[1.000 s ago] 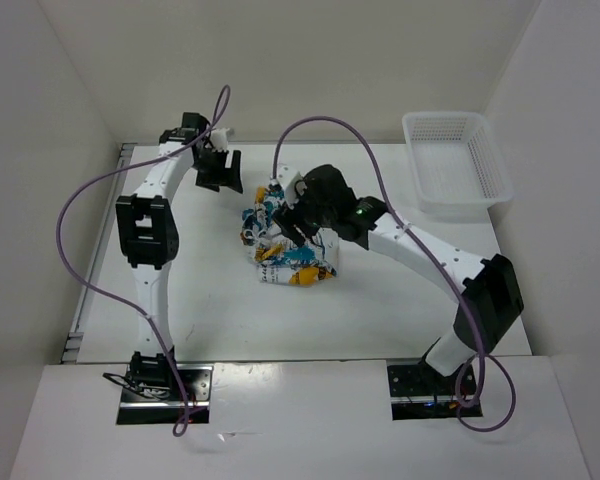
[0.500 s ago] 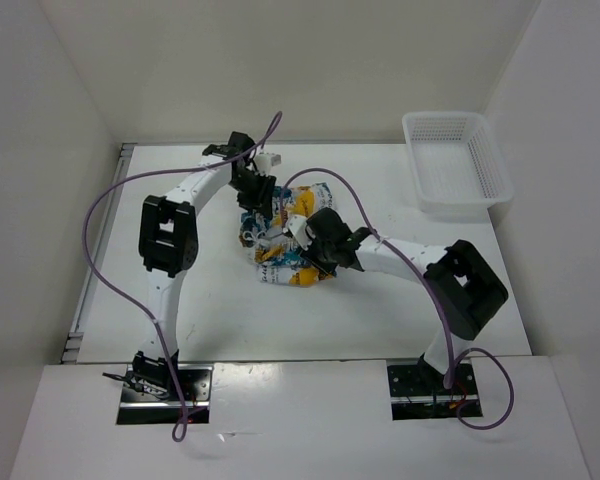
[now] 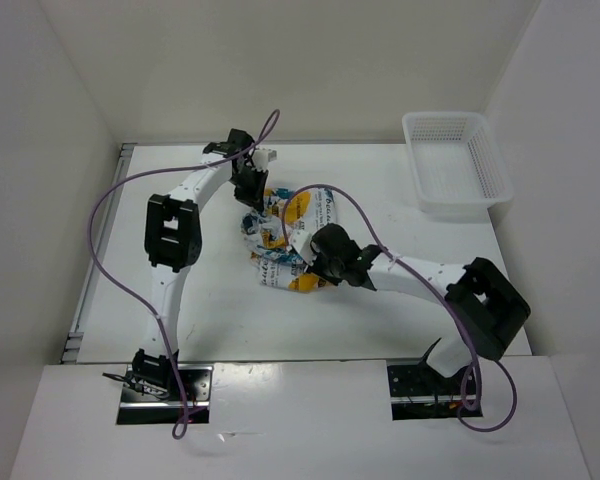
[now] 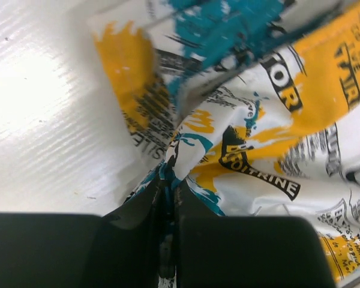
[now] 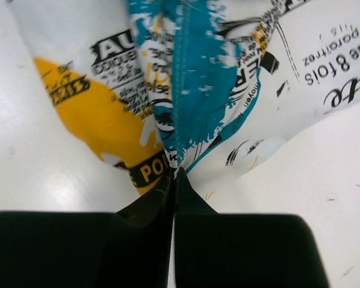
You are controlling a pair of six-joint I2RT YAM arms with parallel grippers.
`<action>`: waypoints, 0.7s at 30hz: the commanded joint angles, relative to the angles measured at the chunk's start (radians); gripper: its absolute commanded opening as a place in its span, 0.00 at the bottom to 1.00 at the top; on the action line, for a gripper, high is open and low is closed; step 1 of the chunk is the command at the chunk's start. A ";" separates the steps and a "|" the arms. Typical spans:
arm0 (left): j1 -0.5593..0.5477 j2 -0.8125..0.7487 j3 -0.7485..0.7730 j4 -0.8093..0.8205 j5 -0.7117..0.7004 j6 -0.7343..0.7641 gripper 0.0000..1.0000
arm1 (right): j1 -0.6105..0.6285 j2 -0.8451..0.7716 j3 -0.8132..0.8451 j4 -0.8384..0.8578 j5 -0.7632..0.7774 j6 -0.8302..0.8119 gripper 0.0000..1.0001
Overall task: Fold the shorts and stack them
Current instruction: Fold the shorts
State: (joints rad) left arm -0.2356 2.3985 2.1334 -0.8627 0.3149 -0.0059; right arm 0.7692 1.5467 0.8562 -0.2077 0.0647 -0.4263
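Shorts (image 3: 267, 245) lie crumpled mid-table (image 3: 310, 325): soft white cloth, busy teal, yellow-orange and black lettering print, creased into loose ridges. Left gripper (image 4: 168, 191) is pinched tight on a bunched fold at the far edge of the heap; right gripper (image 5: 173, 179) is clamped on a stitched teal seam at the near edge. White plastic mesh basket (image 3: 450, 205), rectangular, sits well apart at the far right

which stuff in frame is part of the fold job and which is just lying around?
Job: shorts; left hand and right hand, each pinching the cloth.
Lying about: basket, white mesh, far right corner, apart from the shorts.
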 commanded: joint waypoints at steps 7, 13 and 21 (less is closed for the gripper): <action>0.009 0.013 0.059 0.011 -0.013 0.006 0.52 | 0.071 -0.060 0.009 -0.015 -0.026 -0.065 0.55; 0.009 -0.211 -0.047 -0.009 -0.028 0.006 0.82 | 0.007 -0.138 0.228 -0.102 -0.143 0.006 0.58; -0.059 -0.458 -0.352 -0.048 0.041 0.006 0.83 | -0.330 0.183 0.513 -0.101 -0.276 0.291 0.66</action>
State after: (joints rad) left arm -0.2562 1.9682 1.9144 -0.8650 0.2840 -0.0040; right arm 0.5140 1.5589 1.2606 -0.2970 -0.1627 -0.2775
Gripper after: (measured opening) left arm 0.827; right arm 0.654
